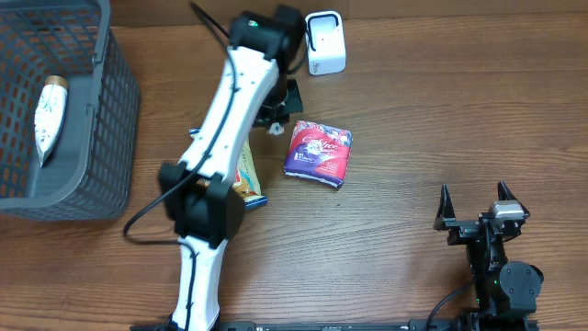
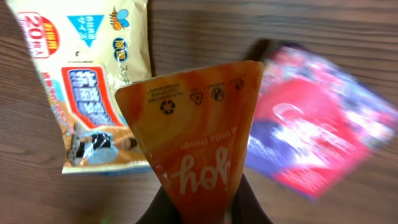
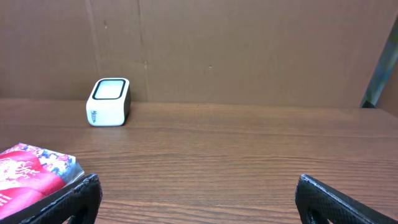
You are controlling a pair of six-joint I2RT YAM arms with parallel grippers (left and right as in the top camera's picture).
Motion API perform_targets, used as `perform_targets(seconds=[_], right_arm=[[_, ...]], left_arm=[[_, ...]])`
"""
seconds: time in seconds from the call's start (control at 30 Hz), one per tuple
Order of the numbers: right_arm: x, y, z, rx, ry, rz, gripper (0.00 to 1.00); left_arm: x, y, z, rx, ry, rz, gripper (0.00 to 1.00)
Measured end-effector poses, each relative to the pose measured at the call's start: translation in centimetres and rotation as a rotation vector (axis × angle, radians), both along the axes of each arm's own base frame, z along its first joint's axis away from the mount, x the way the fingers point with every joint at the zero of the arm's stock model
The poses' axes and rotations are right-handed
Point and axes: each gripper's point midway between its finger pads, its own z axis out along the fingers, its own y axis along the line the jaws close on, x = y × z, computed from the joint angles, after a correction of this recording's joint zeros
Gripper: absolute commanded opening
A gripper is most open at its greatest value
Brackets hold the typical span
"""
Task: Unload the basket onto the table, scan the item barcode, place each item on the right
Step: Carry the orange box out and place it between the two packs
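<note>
Presently glossy orange film pouch (image 2: 193, 124) held above the bench near the red-purple packet, one end pinched in left gripper (image 2: 207, 208); judged light, limp, slippery, so grip the flat seam; right gripper (image 1: 474, 200) open, empty

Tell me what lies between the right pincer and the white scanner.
Nothing: bare tabletop in overhead and right wrist views; the red pack lies aside.

overhead: straight down, far, whole worktop (image 1: 413, 110). left wrist: very close, facing down. right wrist: low, level across worktop toward cardboard wall (image 3: 249, 50). shared by all three: red-purple packet (image 1: 318, 152)
</note>
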Motion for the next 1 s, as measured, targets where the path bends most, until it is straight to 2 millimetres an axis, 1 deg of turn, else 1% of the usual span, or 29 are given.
perform_targets(seconds=[0.03, 0.07, 0.1, 0.13, 0.23, 0.3, 0.47, 0.57, 0.63, 0.7, 0.8, 0.87, 1.0], right_arm=[[0.0, 0.0, 0.0, 0.0, 0.0, 0.0, 1.0], [0.0, 0.0, 0.0, 0.0, 0.001, 0.0, 1.0], [0.0, 0.0, 0.0, 0.0, 0.0, 0.0, 1.0], [0.0, 0.0, 0.0, 0.0, 0.0, 0.0, 1.0], [0.0, 0.0, 0.0, 0.0, 0.001, 0.0, 1.0], [0.0, 0.0, 0.0, 0.0, 0.0, 0.0, 1.0], [0.0, 0.0, 0.0, 0.0, 0.0, 0.0, 1.0], [0.0, 0.0, 0.0, 0.0, 0.0, 0.0, 1.0], [0.0, 0.0, 0.0, 0.0, 0.0, 0.0, 1.0], [0.0, 0.0, 0.0, 0.0, 0.0, 0.0, 1.0], [0.0, 0.0, 0.0, 0.0, 0.0, 0.0, 1.0], [0.0, 0.0, 0.0, 0.0, 0.0, 0.0, 1.0], [0.0, 0.0, 0.0, 0.0, 0.001, 0.0, 1.0]], left_arm=[[0.0, 0.1, -1.1, 0.017, 0.024, 0.001, 0.25], [0.0, 0.1, -2.1, 0.029, 0.046, 0.004, 0.44], [0.0, 0.2, -3.2, 0.042, 0.075, 0.003, 0.96], [-0.2, 0.1, -4.7, 0.051, 0.114, -0.004, 1.0], [-0.4, -0.3, -6.1, 0.032, 0.161, -0.039, 1.0], [-0.6, -0.5, -6.5, 0.015, 0.181, -0.068, 1.0], [-0.5, -0.4, -6.2, -0.025, 0.188, -0.087, 1.0], [-0.1, 0.5, -5.0, -0.045, 0.163, -0.084, 1.0], [0.2, 1.4, -3.4, -0.058, 0.123, -0.068, 1.0], [0.6, 2.9, -0.9, -0.072, 0.061, -0.046, 1.0], [0.9, 6.2, 3.5, -0.072, -0.058, 0.013, 1.0], [0.8, 10.1, 7.4, -0.049, -0.169, 0.089, 1.0], [0.0, 17.9, 13.6, 0.005, -0.376, 0.261, 1.0]])
